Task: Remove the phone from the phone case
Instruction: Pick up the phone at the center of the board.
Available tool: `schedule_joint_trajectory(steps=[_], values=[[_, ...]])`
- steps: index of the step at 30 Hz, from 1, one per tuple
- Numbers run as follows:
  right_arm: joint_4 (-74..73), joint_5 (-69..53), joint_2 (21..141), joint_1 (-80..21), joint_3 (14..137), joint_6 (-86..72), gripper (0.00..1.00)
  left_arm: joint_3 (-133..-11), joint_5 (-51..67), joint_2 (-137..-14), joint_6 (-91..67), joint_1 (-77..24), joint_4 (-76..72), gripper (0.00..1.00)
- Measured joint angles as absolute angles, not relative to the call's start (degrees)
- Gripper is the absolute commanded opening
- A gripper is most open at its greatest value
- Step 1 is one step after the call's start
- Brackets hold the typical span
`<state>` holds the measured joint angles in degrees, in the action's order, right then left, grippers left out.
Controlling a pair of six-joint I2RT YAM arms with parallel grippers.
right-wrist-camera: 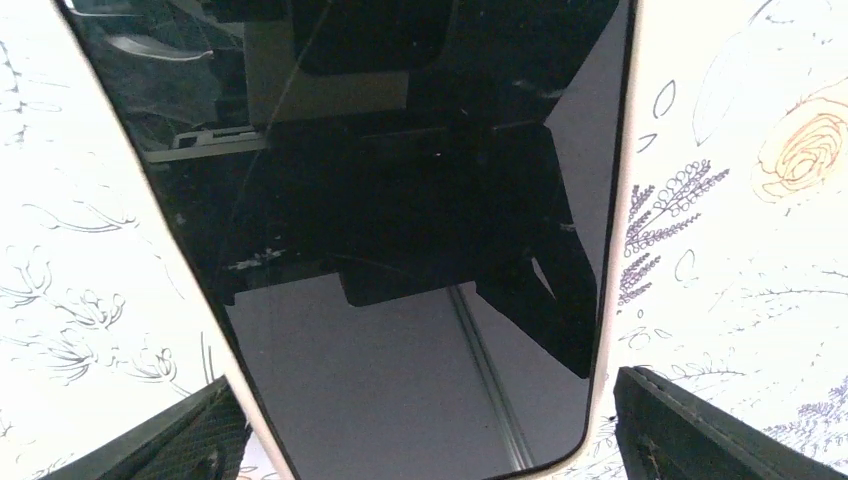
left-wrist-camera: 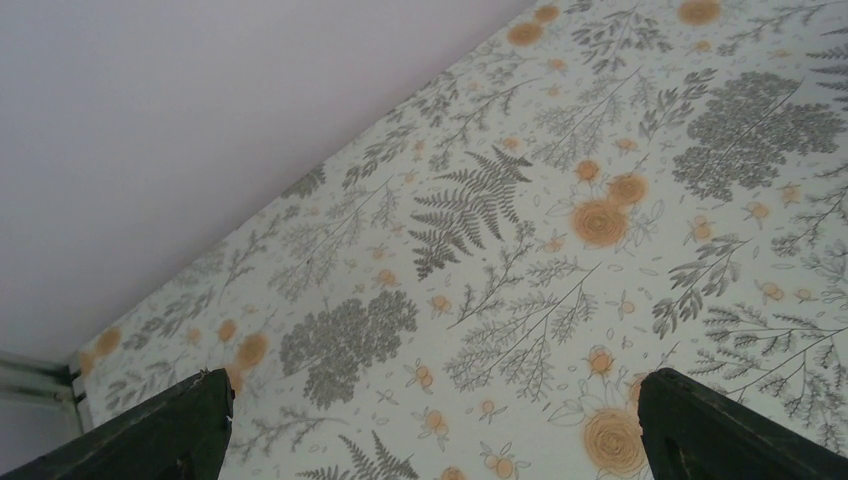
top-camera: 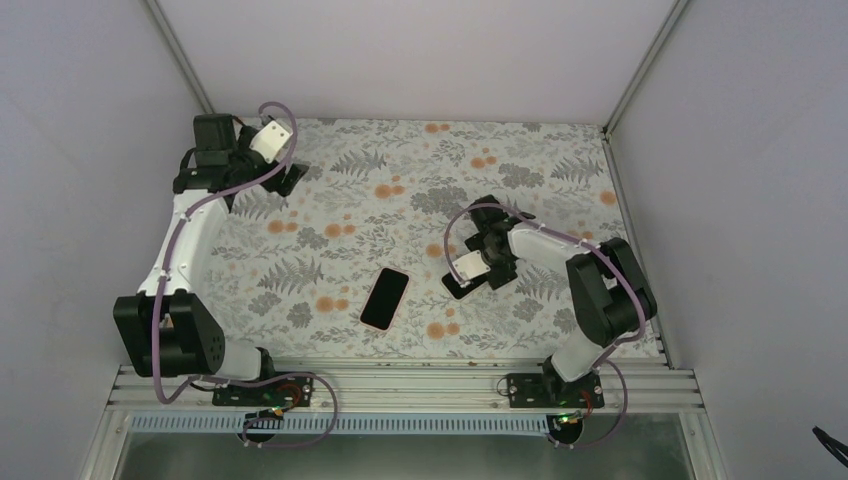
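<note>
The phone (right-wrist-camera: 400, 200), a glossy black screen with a pale rim, lies on the flowered table and fills the right wrist view. My right gripper (right-wrist-camera: 420, 380) straddles its near end. One finger sits by the left long edge and the other sits tight by the right edge. From above, the right gripper (top-camera: 468, 275) covers most of the phone (top-camera: 453, 289). The phone case (top-camera: 385, 298), dark with a pink rim, lies flat at the table's middle, apart from the phone. My left gripper (top-camera: 290, 178) hangs open and empty at the far left back corner, with only tablecloth between its fingers (left-wrist-camera: 180, 425).
White walls close the table (top-camera: 330, 200) on three sides, and the left arm sits close to the left wall and back corner post (top-camera: 180, 50). A metal rail (top-camera: 400, 385) with both arm bases runs along the near edge.
</note>
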<state>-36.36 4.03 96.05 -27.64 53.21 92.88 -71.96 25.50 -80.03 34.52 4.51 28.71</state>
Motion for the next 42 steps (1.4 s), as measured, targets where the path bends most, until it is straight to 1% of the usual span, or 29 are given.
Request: schedule_joint_trajectory(steps=[2, 9, 16, 19, 22, 24, 28, 33, 36, 38, 42], values=[[-35.94, 3.92, 95.81, -27.51, 52.86, 92.33, 0.99, -73.25, 25.74, -80.79, 34.54, 3.62, 29.56, 1.0], [-35.05, 2.5, 95.96, -27.27, 53.3, 91.44, 1.0, -75.11, 25.69, -82.67, 34.72, -1.06, 31.86, 1.0], [-39.64, 1.41, 99.72, -27.29, 57.84, 93.01, 1.0, -75.09, 25.74, -82.72, 34.54, -1.28, 32.1, 1.0], [-42.74, 1.48, 102.28, -27.42, 60.73, 94.3, 0.95, -75.11, 26.24, -82.72, 35.18, -1.3, 33.06, 1.0], [-47.4, 2.11, 106.0, -27.7, 64.82, 93.89, 0.87, -75.2, 26.79, -82.72, 35.75, -1.32, 34.68, 1.0], [-48.64, 2.24, 107.37, -27.73, 66.48, 92.49, 0.85, -75.2, 26.98, -82.72, 36.1, -1.39, 35.38, 1.0], [-47.94, 2.46, 106.94, -27.7, 65.8, 89.62, 0.73, -75.33, 27.03, -83.0, 36.67, -1.93, 36.47, 1.0], [-45.01, 1.28, 104.01, -26.79, 62.76, 85.86, 0.7, -78.13, 26.85, -85.84, 36.1, -4.84, 39.09, 1.0], [-41.34, -1.52, 100.31, -25.34, 59.57, 83.94, 0.68, -83.94, 28.42, -90.89, 34.61, -7.81, 43.31, 1.0], [-38.74, -4.01, 98.04, -25.02, 57.1, 82.08, 0.63, -89.71, 30.44, -95.98, 33.52, -9.96, 47.33, 1.0], [-33.04, -7.51, 94.76, -26.0, 54.0, 77.8, 0.63, -103.48, 35.92, -108.33, 31.86, -13.54, 56.69, 1.0]])
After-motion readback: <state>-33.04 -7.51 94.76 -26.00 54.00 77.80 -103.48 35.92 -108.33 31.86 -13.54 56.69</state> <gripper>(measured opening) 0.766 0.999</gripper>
